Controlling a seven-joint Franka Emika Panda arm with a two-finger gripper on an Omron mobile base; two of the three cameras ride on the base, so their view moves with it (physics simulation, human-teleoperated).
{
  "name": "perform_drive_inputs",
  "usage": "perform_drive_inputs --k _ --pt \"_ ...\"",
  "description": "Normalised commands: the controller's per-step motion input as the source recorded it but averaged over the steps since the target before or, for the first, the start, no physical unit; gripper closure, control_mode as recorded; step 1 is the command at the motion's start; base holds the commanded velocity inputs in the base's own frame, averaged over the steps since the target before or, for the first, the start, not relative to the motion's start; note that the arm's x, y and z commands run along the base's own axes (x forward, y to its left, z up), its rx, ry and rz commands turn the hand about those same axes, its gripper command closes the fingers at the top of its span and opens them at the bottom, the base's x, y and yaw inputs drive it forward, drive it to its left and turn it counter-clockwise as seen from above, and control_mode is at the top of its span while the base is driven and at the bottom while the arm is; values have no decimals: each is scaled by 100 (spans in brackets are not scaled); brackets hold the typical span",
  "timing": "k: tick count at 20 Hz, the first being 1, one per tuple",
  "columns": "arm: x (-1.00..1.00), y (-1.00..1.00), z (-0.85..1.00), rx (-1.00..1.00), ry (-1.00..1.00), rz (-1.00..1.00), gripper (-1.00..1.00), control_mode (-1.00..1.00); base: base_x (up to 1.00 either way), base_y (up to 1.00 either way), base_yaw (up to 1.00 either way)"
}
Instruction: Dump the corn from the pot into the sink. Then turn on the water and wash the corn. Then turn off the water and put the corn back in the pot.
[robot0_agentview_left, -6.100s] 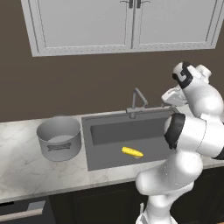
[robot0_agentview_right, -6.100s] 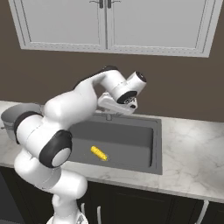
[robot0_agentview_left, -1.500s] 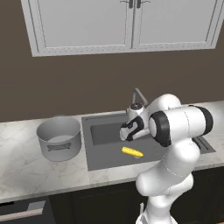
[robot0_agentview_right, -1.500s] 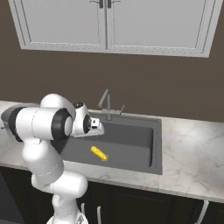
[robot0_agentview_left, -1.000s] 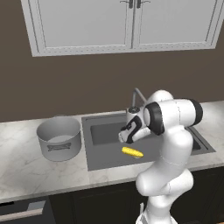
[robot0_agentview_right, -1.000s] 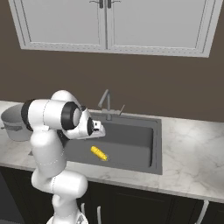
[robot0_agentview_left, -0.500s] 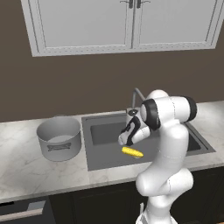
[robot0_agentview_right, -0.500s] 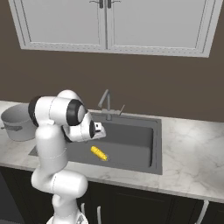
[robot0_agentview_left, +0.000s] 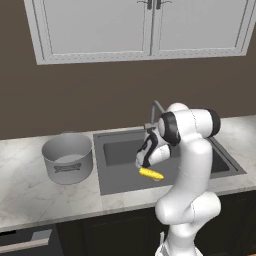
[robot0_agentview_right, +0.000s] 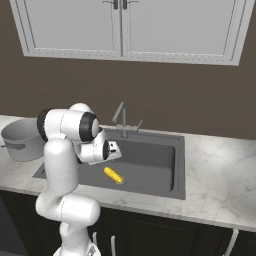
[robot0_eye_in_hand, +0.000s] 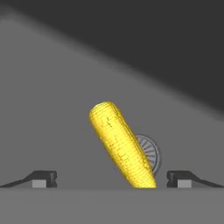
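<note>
The yellow corn (robot0_agentview_left: 151, 174) (robot0_agentview_right: 113, 175) lies on the floor of the dark grey sink (robot0_agentview_left: 117, 152) (robot0_agentview_right: 150, 160), near its front wall. In the hand view the corn (robot0_eye_in_hand: 121, 144) slants across the round drain (robot0_eye_in_hand: 149, 152). My gripper (robot0_agentview_left: 142, 163) (robot0_agentview_right: 103, 162) (robot0_eye_in_hand: 111, 178) hangs low inside the basin just above the cob. It is open, with both fingertips (robot0_eye_in_hand: 43, 177) spread wide to either side of the cob's near end and not touching it. The grey pot (robot0_agentview_left: 67, 157) (robot0_agentview_right: 20, 132) stands upright on the marble counter left of the sink.
The faucet (robot0_agentview_left: 156, 107) (robot0_agentview_right: 121, 117) rises behind the sink's back rim, and no water shows at its spout. White wall cabinets (robot0_agentview_left: 145, 27) hang above. Marble counter (robot0_agentview_right: 220, 170) stretches to the right of the basin.
The hand came down from beside the faucet into the basin and has crept lower toward the corn over the last second. The jaws stayed open. Corn and pot have not moved.
</note>
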Motion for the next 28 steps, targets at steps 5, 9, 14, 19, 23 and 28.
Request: perform_drive_inputs --k 5,9,14,19,23,28 --pt "4 0 -25 0 3 8 -100 -100 0 0 0" --pt "8 0 -28 0 1 7 -100 -100 0 0 0" --pt "8 0 -28 0 0 5 -100 -100 0 0 0" --pt "10 0 -33 0 0 4 -100 -100 0 0 0" --pt "9 0 -29 0 0 3 -100 -100 0 0 0" --pt "19 0 -22 0 0 2 -100 -100 0 0 0"
